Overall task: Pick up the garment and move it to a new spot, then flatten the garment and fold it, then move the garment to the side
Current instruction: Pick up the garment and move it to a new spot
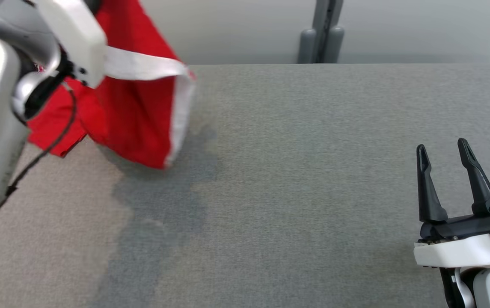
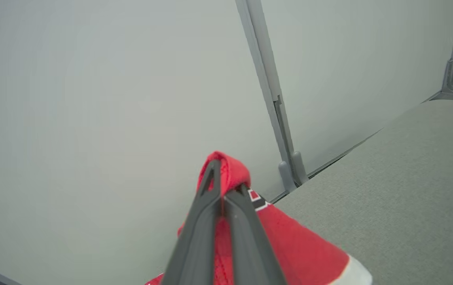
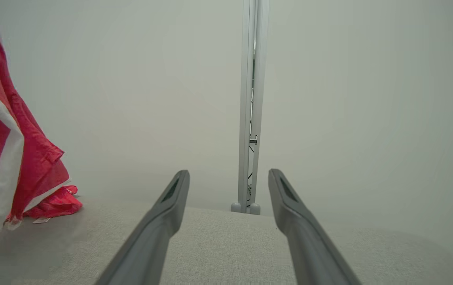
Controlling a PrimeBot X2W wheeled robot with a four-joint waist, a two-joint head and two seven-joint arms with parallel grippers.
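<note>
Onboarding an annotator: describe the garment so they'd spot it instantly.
Start at the grey table and look to its far left, by the pale wall. There the garment hangs from the left gripper, jaws shut on a fold. It is red, with white trim bands.

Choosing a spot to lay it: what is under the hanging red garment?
Grey tabletop, in shadow. The garment, pinched in the left gripper, seems to trail onto it. The surface behind the cloth is hidden.
</note>
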